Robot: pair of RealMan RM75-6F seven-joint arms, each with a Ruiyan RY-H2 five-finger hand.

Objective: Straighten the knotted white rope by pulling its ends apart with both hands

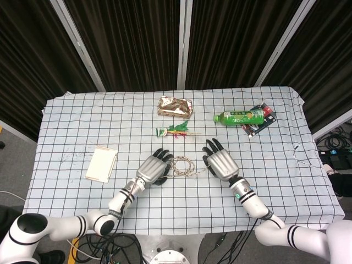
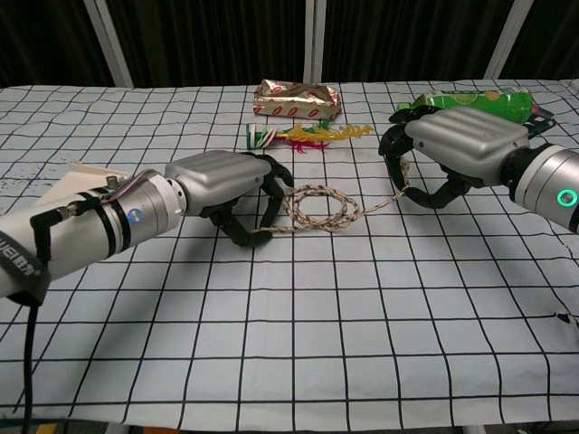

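Note:
The white rope (image 2: 318, 208) lies on the checked tablecloth as a small round coil between my two hands; the same rope (image 1: 181, 166) shows in the head view. My left hand (image 2: 226, 185) sits at the coil's left side, fingers curled down, and pinches the rope's left end against the thumb. In the head view the left hand (image 1: 153, 169) covers that end. My right hand (image 2: 457, 145) is at the right, fingers curled around the rope's other end, which runs slack from the coil up into the grip. From above, the right hand (image 1: 220, 163) hides the grip.
Behind the rope lie a colourful feathery toy (image 2: 303, 135), a gold foil packet (image 2: 297, 99) and a green bottle (image 1: 240, 116) beside a red-black packet (image 1: 261, 122). A pale flat pad (image 1: 102, 163) lies to the left. The table's front edge (image 2: 289, 425) is near.

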